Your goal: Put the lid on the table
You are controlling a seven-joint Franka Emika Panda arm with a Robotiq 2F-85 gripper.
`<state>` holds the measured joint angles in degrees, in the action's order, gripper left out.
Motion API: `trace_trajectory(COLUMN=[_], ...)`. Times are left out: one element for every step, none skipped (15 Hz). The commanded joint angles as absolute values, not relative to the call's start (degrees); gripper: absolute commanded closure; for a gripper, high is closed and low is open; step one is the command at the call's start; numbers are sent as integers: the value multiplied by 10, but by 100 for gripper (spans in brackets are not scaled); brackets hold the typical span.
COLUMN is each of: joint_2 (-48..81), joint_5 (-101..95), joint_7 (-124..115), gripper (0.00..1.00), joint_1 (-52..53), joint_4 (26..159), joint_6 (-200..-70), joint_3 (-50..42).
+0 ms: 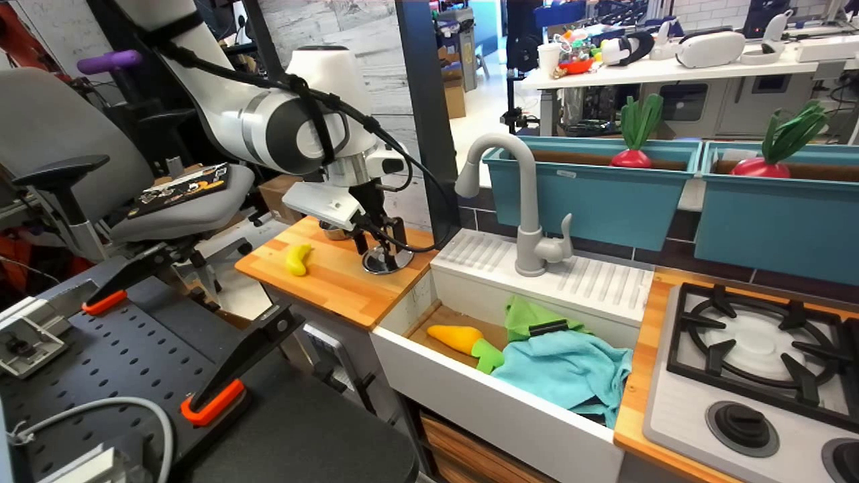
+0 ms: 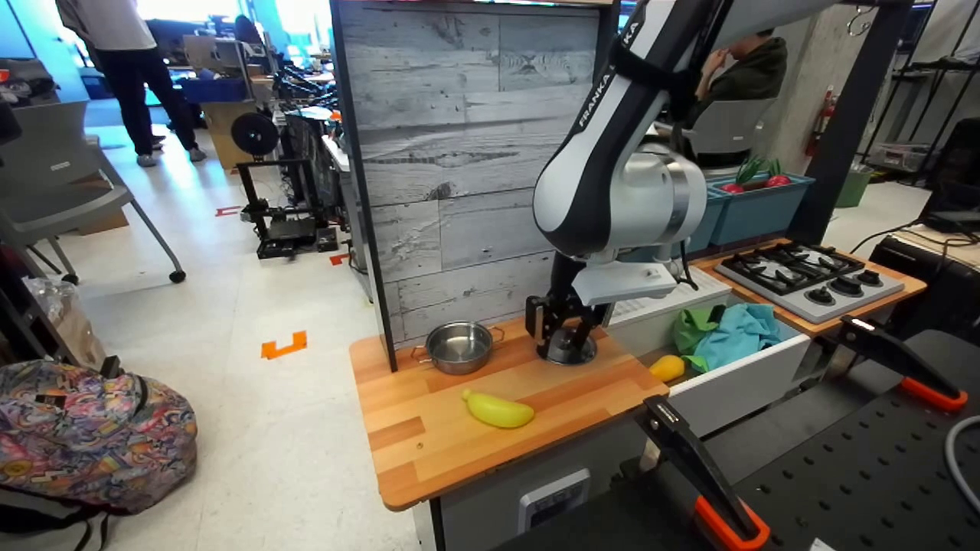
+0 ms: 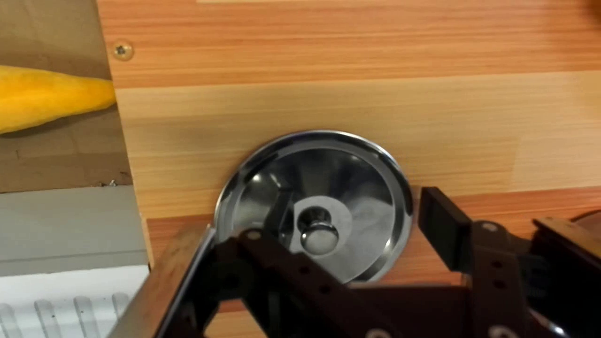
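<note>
The lid point(image 3: 357, 178) is round, shiny silver metal with a small knob on top. It lies flat on the wooden countertop point(image 3: 357, 103), near the edge by the sink. The lid also shows in both exterior views point(image 1: 388, 261) point(image 2: 568, 350). The countertop slab shows there too point(image 1: 339, 295) point(image 2: 436, 451). My gripper point(image 3: 359, 220) is open, low over the lid. In the wrist view one finger is over the lid left of the knob, and the other is just beyond its right rim. Nothing is held between the fingers. The gripper hides part of the lid's near side.
A small metal pot point(image 2: 459, 348) stands by the back panel. A yellow banana point(image 2: 498, 411) lies near the front. The white sink point(image 1: 496, 419) holds cloths point(image 1: 564, 365) and a yellow-orange vegetable point(image 1: 456, 337). A grey faucet point(image 1: 529, 208) rises behind it.
</note>
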<state>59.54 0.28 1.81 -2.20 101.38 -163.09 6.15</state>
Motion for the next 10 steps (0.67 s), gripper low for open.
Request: trace_trajectory(joint_2=[579,570,556,537,522,501,476,457,438,423], joint_5=[9,9,8,8,7,6,4,5,3,1], joint_7=[39,40,38,34,33,33,34,34,36,40], gripper=[1,0,0,0,0,0,0,0,0,0], joint_1=[-31,-30,-27,-23,-22,-21,-19,-20,-21,-24], joint_4=[1039,1051,1070,1095,1116,1144,1177,1203,1228,1247], joint_6=[-1648,-1654,-1665,-1680,-1694,-1709,-1725,-1740,-1749,-1758], joint_3=[79,81,82,81,84,87,91,98,104,113])
